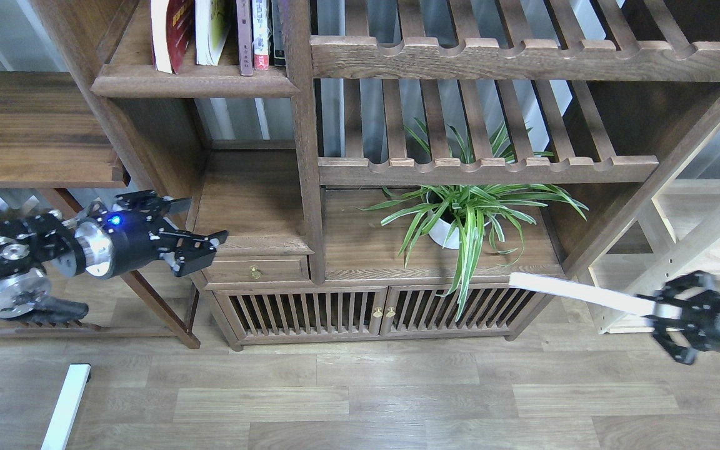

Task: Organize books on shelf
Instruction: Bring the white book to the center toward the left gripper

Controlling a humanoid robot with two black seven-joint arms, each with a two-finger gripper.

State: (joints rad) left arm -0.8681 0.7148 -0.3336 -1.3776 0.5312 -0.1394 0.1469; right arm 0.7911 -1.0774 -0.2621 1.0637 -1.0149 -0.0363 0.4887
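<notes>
My right gripper (663, 309), reaching in low from the frame's right edge, clasps a pale book (579, 292) held nearly flat, pointing left toward the potted plant (460, 215). My left gripper (200, 234) extends mid-left, fingers parted and empty. Several books (191, 31) stand on the shelf (191, 81), upper left.

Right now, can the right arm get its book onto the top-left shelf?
Probably not directly: the right gripper holds the white book low, and the upright post and slatted racks stand between it and that shelf.
</notes>
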